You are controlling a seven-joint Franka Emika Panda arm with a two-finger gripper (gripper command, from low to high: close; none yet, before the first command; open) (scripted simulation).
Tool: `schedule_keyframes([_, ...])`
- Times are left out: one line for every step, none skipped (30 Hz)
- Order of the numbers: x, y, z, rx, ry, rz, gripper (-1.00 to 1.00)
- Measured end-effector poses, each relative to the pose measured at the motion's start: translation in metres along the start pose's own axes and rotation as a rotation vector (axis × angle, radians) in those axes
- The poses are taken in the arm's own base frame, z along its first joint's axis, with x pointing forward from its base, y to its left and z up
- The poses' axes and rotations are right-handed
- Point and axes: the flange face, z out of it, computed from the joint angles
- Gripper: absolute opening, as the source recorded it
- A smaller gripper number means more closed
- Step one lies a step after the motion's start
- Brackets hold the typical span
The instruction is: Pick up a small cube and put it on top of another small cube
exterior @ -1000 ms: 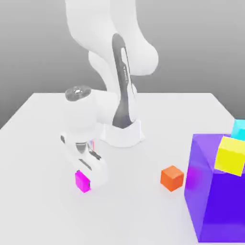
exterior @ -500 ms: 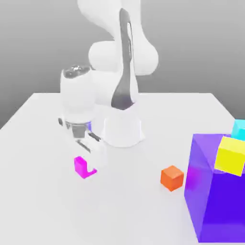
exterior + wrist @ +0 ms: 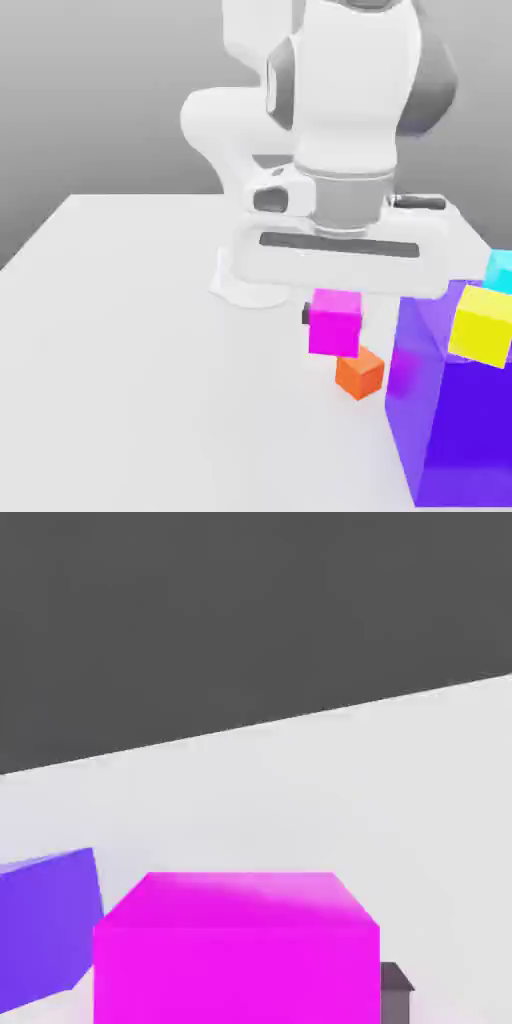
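Pink cube (image 3: 334,322) now lifted off the counter (image 3: 120,330), moved from lower left to middle, fingers (image 3: 309,314) pinching it, hanging just above orange cube (image 3: 359,372)

The purple block (image 3: 450,400) runs off the exterior view's edge at 4 o'clock; the magenta cube (image 3: 334,322) hides the pincer's fingertips
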Motion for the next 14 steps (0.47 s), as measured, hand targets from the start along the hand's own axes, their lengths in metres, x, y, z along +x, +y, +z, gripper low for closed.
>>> schedule_keyframes([-0.02, -0.015, -0.015, 0.0, -0.003, -0.065, -1.0])
schedule_keyframes([-0.042, -0.029, -0.03, 0.0, -0.007, -0.13, -1.0])
schedule_keyframes([-0.066, -0.041, -0.045, 0.0, -0.01, -0.197, -1.0])
schedule_keyframes([-0.092, -0.049, -0.058, -0.004, -0.017, -0.266, -1.0])
schedule_keyframes([-0.117, -0.052, -0.063, -0.015, -0.032, -0.331, -1.0])
schedule_keyframes([-0.137, -0.051, -0.068, -0.021, -0.039, -0.393, -1.0])
schedule_keyframes([-0.147, -0.051, -0.061, -0.024, -0.042, -0.423, -1.0])
schedule_keyframes([-0.151, -0.05, -0.05, -0.025, -0.044, -0.437, -1.0])
schedule_keyframes([-0.154, -0.05, -0.037, -0.027, -0.044, -0.445, -1.0])
schedule_keyframes([-0.156, -0.049, -0.022, -0.027, -0.045, -0.449, -1.0])
schedule_keyframes([-0.157, -0.048, -0.013, -0.027, -0.045, -0.451, 1.0])
schedule_keyframes([-0.157, -0.048, -0.013, -0.027, -0.045, -0.451, 1.0])
schedule_keyframes([-0.157, -0.048, -0.013, -0.027, -0.045, -0.451, 1.0])
schedule_keyframes([-0.157, -0.048, -0.013, -0.027, -0.045, -0.451, 1.0])
